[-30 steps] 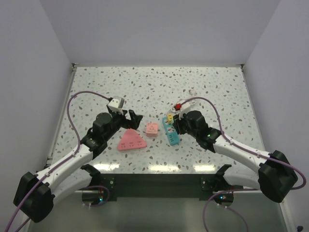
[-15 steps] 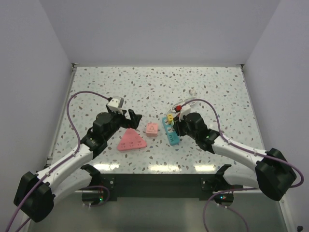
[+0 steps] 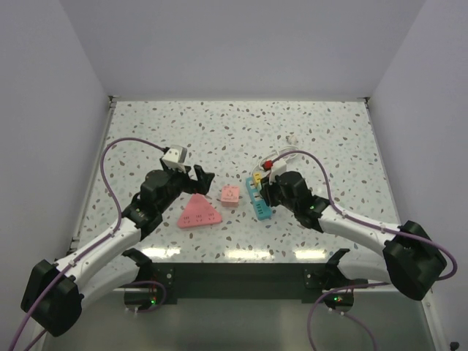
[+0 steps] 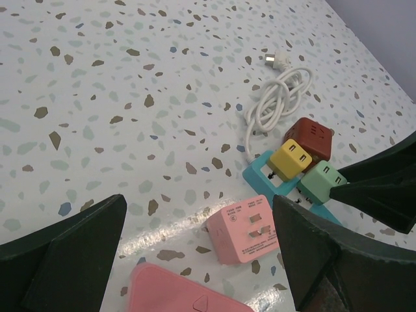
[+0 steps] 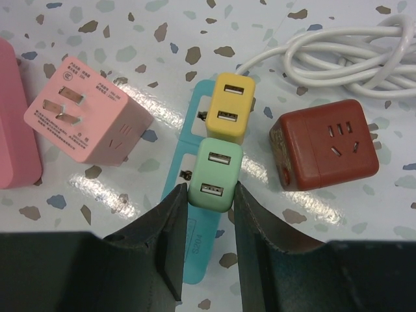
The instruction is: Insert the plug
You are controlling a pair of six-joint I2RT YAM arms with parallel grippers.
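On the speckled terrazzo tabletop (image 3: 329, 131) I count 1 teal plastic power strip (image 5: 195, 257), 1 mint-green USB adapter cube (image 5: 214, 173), 1 yellow USB adapter cube (image 5: 229, 108), 1 dark red socket cube (image 5: 323, 144), 1 pink cube plug with 2 bare metal prongs (image 5: 84, 118), 1 pink triangular socket block (image 3: 198, 213) and 1 coiled white cable (image 5: 351, 55).

The yellow cube sits on the teal strip, and the green cube is held just above the strip, in front of the yellow one. The red cube lies just beside them on the right; the cable coil lies behind it, its free end carrying a white plug. The pink cube plug lies on its side just left of the strip, prongs facing up, apart from the triangular block.

My right gripper (image 5: 205, 244) has its fingers (image 5: 170, 260) closed against both sides of the green cube's near end. My left gripper (image 4: 201, 260) hangs above the tabletop with fingers spread wide, gripping nothing; the pink cube plug lies between and beneath them, and the triangular block sits at the near edge of the left wrist view.
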